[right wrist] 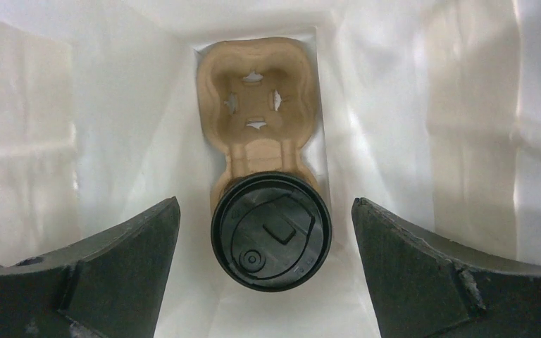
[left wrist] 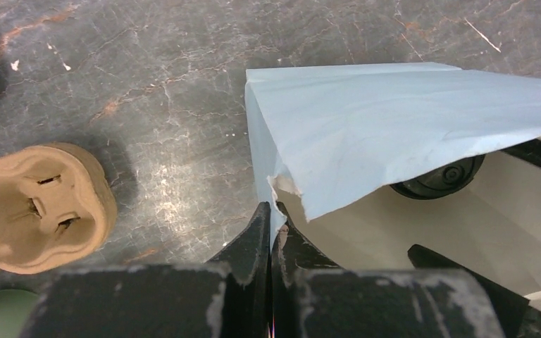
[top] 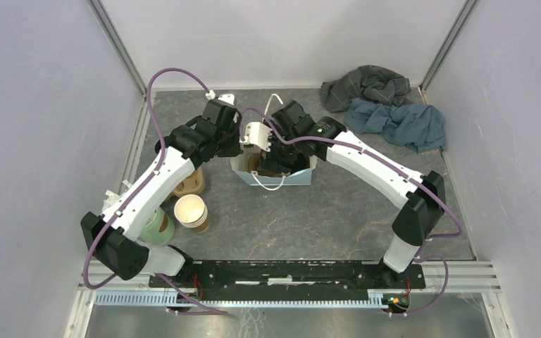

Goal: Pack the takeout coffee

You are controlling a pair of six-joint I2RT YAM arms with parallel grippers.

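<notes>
Coffee cup (right wrist: pixel 271 231): lower centre of the right wrist view, in a cardboard carrier (right wrist: pixel 257 98) inside the bag (left wrist: pixel 394 134).
Left gripper (left wrist: pixel 271 229): clamped on the bag's edge.
Right gripper (right wrist: pixel 264 208): spread wide, clear of the cup.

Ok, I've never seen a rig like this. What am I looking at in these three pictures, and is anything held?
These are two robot arms bolted to a table, each ending in a two-finger gripper. The wide picture looks down from above and behind them; the other two come from a camera on each wrist. On the table stand a pale blue paper bag, a spare cup tray, a stack of lidless cups, a green cup and some cloths. The left gripper is shut on the bag's edge. The right gripper is inside the bag, open, its fingers either side of the lidded coffee without touching it. The coffee sits in a second tray at the bag's bottom.
</notes>
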